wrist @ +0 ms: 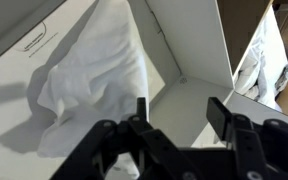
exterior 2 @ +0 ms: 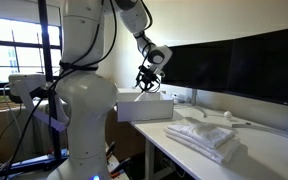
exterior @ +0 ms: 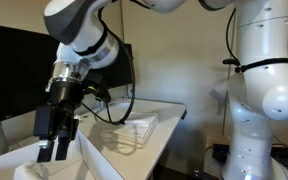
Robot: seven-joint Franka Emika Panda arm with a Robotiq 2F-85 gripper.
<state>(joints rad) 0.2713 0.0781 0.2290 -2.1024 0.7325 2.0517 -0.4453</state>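
Observation:
My gripper [exterior: 56, 148] hangs over a white open box [exterior: 94, 155] at the end of the white table; it also shows in an exterior view [exterior 2: 146, 86] above the box [exterior 2: 144, 106]. In the wrist view the gripper [wrist: 179, 112] is open and empty, fingers spread above the box's inside. A crumpled white cloth [wrist: 89, 75] lies in the box just left of the fingers. Nothing is between the jaws.
A pile of white folded cloths [exterior: 132, 130] lies on the table [exterior: 169, 128], also seen in an exterior view [exterior 2: 209, 135]. Dark monitors [exterior 2: 234, 65] stand along the table's back. The box wall [wrist: 189, 40] rises right of the gripper.

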